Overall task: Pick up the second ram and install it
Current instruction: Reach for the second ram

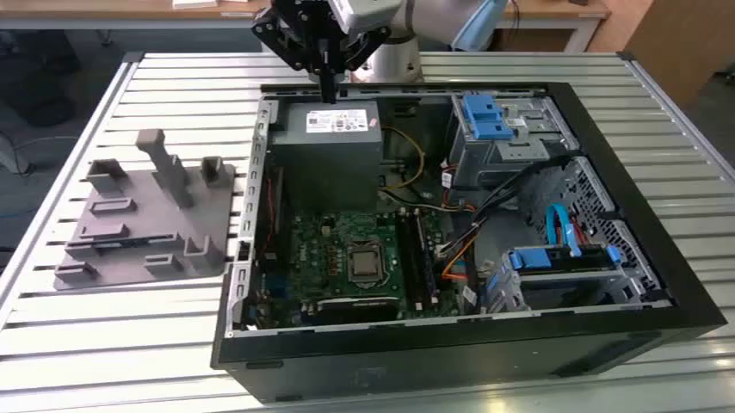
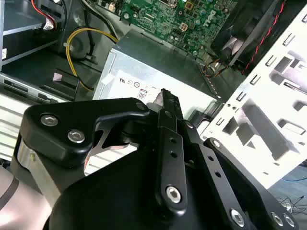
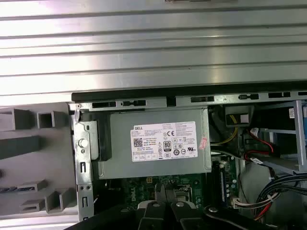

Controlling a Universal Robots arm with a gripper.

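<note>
**Singles Throughout, One Pair in Blue**

One tabletop (image 1: 138, 344) carries one open computer case (image 1: 460, 348) and one grey tray (image 1: 126, 219). In the case: one power supply (image 1: 327, 142), one motherboard (image 1: 322, 241), one processor socket (image 1: 365, 262), two blue drive brackets (image 1: 488, 116) (image 1: 563, 256). One tool (image 1: 330, 93).

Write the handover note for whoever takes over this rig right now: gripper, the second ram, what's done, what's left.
Gripper: shut, with nothing visible between its fingers, above the power supply inside the open case.
Second ram: probably the dark bluish strip lying in the grey tray, outside the case on the exterior view's left. I can't be sure of it.
Done: no part of the pickup.
Left: pickup, then install into the black slot rails on the motherboard.
</note>
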